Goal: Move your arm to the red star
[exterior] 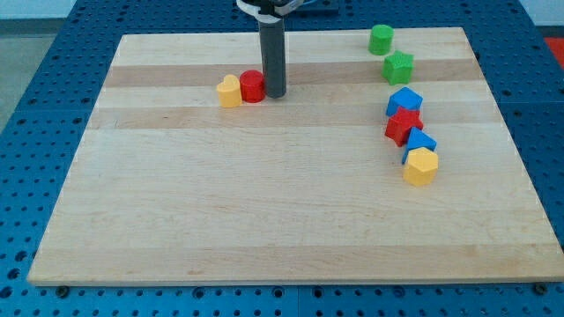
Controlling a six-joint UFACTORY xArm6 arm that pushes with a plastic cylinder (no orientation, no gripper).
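Note:
The red star point(403, 125) lies at the view's right, wedged between two blue blocks in a column. My tip point(275, 93) rests on the board at the view's upper middle, far left of the red star. It touches the right side of a red cylinder point(252, 86), which has a yellow heart point(229, 91) on its left.
A blue block point(404, 100) sits just above the red star and another blue block point(419, 142) just below it. A yellow hexagon point(421, 165) ends the column. A green cylinder point(381, 39) and a green star point(398, 67) lie above. The wooden board point(264, 220) ends near them.

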